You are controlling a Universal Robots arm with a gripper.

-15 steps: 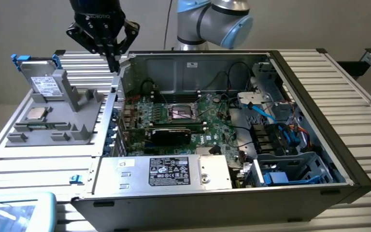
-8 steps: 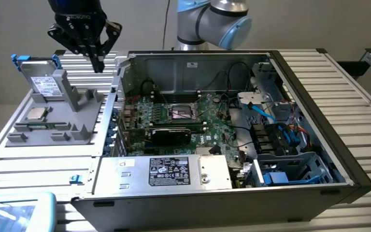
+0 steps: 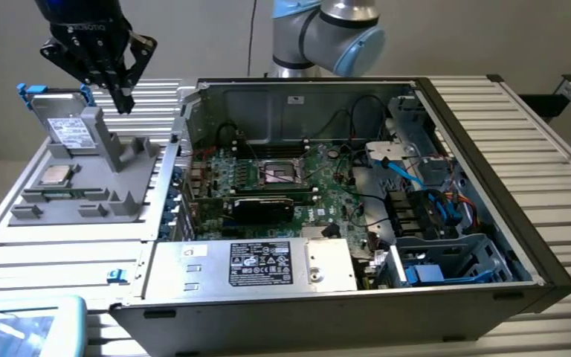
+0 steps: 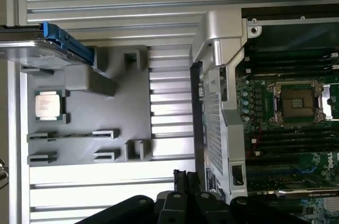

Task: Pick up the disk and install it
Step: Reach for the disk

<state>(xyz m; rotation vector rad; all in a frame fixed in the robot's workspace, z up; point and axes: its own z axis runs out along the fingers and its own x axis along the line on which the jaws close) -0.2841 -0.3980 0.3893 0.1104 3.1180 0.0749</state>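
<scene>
Nearest the exterior camera, the power supply point(image 3: 261, 262) is lying along the front of the open computer case point(image 3: 296, 97), its black label carrying white print too fine to read. Behind it, the motherboard point(image 3: 340, 197) is showing its processor socket point(image 3: 280, 172). In the wrist view, pale lettering at the board's edge is looking like "DELL", though not certainly. Toward the exterior view's left, a grey fixture point(image 3: 87, 195) is sitting on the slatted table point(image 3: 68, 249), cradling a square processor chip point(image 3: 56, 177). At the fixture's far end the disk point(image 3: 69, 128) is standing propped at a tilt in its blue carrier, its white label unreadable. The gripper point(image 3: 124, 104) is hanging just beside the disk's top, apart from it, fingers pressed together on nothing.
</scene>
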